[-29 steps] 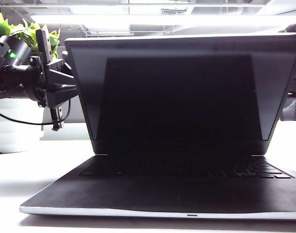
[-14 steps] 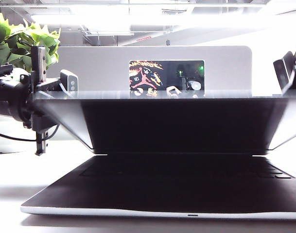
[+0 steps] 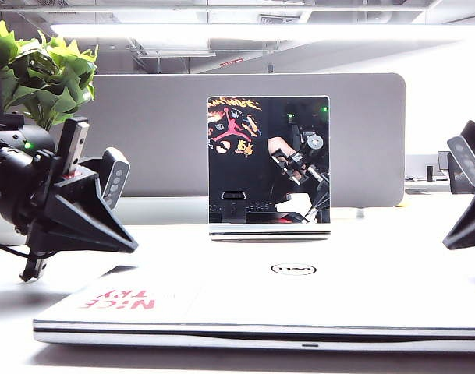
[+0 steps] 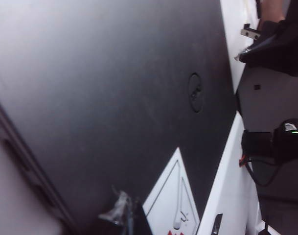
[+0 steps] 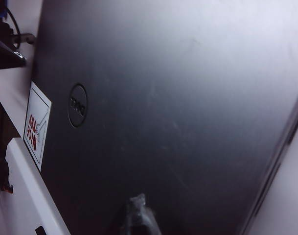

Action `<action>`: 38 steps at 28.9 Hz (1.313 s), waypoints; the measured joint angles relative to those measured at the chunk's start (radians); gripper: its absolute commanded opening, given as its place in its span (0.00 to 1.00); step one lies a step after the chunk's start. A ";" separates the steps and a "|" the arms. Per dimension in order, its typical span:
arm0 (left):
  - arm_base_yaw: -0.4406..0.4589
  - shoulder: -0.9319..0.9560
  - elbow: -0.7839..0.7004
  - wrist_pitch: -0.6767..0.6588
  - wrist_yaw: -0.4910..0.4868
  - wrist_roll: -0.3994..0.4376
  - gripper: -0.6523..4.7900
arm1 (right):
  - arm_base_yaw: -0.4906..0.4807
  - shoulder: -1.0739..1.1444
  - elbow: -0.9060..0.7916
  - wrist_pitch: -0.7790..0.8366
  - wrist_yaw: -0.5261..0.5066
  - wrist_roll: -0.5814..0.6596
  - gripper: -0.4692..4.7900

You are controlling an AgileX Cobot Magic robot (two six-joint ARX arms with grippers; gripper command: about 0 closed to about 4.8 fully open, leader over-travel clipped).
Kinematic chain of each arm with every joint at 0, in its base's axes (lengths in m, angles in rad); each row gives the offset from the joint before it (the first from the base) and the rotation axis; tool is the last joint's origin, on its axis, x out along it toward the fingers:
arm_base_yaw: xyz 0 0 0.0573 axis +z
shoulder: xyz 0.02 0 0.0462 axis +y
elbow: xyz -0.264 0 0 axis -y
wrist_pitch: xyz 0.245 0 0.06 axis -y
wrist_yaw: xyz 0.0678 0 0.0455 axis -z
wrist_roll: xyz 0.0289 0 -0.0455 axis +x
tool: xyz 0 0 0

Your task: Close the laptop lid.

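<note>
The laptop lid (image 3: 299, 292) lay shut on the laptop (image 3: 260, 336), both grippers, left gripper (image 3: 89, 222) and right gripper (image 3: 467, 226), flanked it with jaws closed on nothing, and likely only withdrawal remained.

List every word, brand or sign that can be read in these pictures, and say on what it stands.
"DELL", round logo: middle of the closed laptop lid.
"NiCE TRY", red letters on a white sticker: lid corner near the left hand.
Yellow lettering on the black shirt reflected in the upright mirror panel: too blurred to read.
Nothing else is readable.
</note>
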 measured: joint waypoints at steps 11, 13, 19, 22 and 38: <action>0.000 0.000 0.000 0.094 0.009 -0.056 0.11 | 0.000 0.002 0.008 0.065 0.018 0.062 0.08; 0.000 -0.001 0.000 0.149 0.029 -0.105 0.11 | 0.000 0.002 0.034 0.088 0.012 0.100 0.08; 0.001 -0.065 0.019 0.367 0.004 -0.280 0.11 | 0.000 0.002 0.212 0.138 0.164 0.222 0.08; 0.006 -0.109 0.092 0.390 -0.145 -0.319 0.11 | 0.000 0.002 0.320 0.154 0.297 0.263 0.08; -0.020 -0.506 0.199 0.474 -1.017 -0.209 0.11 | 0.028 -0.217 0.493 0.246 0.885 0.282 0.08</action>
